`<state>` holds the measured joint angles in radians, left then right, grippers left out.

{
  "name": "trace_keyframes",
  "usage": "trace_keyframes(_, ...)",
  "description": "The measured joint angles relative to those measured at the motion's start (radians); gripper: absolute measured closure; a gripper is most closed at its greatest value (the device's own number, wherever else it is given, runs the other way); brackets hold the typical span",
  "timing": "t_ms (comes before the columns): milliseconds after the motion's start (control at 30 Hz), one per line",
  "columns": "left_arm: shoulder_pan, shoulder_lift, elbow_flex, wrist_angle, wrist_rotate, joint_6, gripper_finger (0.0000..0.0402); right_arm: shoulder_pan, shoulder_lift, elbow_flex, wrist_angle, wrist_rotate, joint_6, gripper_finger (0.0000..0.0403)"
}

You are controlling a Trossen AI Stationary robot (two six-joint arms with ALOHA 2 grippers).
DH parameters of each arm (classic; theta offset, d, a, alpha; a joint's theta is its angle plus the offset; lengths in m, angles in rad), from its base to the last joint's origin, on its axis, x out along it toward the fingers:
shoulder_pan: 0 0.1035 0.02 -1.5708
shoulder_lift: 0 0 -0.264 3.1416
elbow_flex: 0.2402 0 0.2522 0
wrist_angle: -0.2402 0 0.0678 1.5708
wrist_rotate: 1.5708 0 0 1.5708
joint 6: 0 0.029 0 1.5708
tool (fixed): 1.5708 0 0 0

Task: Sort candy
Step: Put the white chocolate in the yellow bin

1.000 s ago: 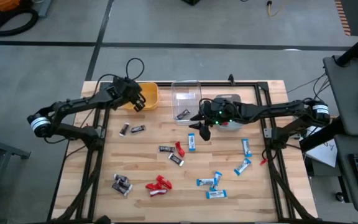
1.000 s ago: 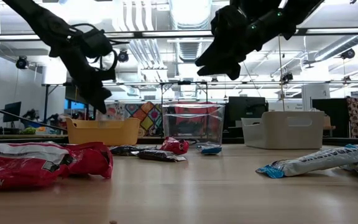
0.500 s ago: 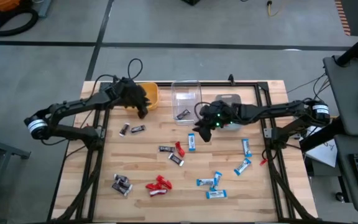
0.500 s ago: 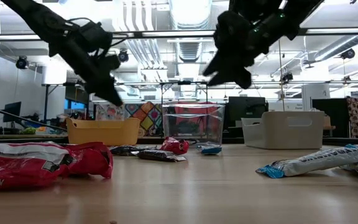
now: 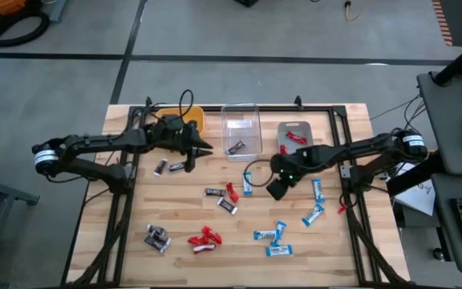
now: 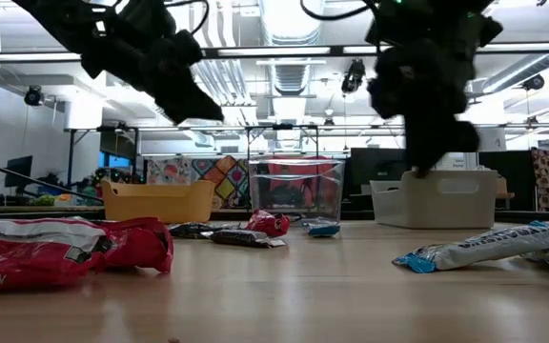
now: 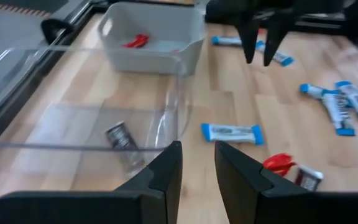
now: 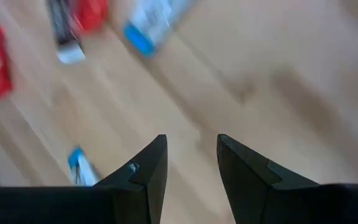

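Candy lies scattered on the wooden table (image 5: 351, 241): blue-and-white pieces (image 5: 248, 183) (image 5: 317, 190), red ones (image 5: 204, 237) and dark brown ones (image 5: 213, 193) (image 5: 177, 166). One brown piece (image 7: 120, 135) lies in the clear bin (image 5: 241, 128), and two red pieces (image 7: 135, 41) in the grey bin (image 5: 295, 132). My left gripper (image 7: 197, 158) hangs open and empty beside the clear bin's left wall, pointing toward the table's right. My right gripper (image 8: 188, 149) is open and empty, pointing down over bare wood just right of a blue piece.
A yellow bin (image 5: 192, 119) stands at the far left behind my left arm. The three bins sit in a row along the far edge. More blue candy (image 5: 271, 237) and brown candy (image 5: 157, 238) lie toward the near edge. A black frame borders the table.
My left gripper has swung from over the yellow bin toward the table's right, to beside the clear bin, and tipped up from pointing down to a slant. My right gripper has left the clear bin's near right corner, gone toward the near edge and down, and tipped to point downward.
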<state>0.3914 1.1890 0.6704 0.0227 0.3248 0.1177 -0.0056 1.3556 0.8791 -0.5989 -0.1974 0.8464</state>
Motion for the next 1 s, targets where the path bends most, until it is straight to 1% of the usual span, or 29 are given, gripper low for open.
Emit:
trace_keyframes(167,-0.011,0.0,0.0,0.001,-0.002,-0.03,0.0323,0.062,0.0,0.0,-0.164,-0.073,0.145,0.0273)
trace_keyframes(367,-0.011,0.0,0.0,0.001,-0.003,-0.047,0.0323,0.125,0.0,0.0,-0.469,-0.069,0.28,0.0268)
trace_keyframes(467,-0.01,0.0,0.0,0.001,-0.003,-0.046,0.0323,0.13,0.0,-0.002,-0.572,-0.028,0.301,0.0254)
trace_keyframes(667,-0.01,0.0,0.0,0.001,-0.004,-0.039,0.0323,0.127,0.006,-0.036,-0.583,0.076,0.324,0.0206)
trace_keyframes(767,-0.01,0.0,0.0,0.0,-0.004,-0.029,0.0323,0.126,0.009,-0.063,-0.574,0.09,0.348,0.0189)
trace_keyframes(867,-0.01,0.0,0.0,0.0,-0.004,-0.027,0.0323,0.126,0.009,-0.091,-0.558,0.092,0.376,0.0184)
trace_keyframes(1000,-0.01,0.0,0.0,0.0,-0.004,-0.026,0.0323,0.126,0.01,-0.118,-0.546,0.092,0.402,0.0188)
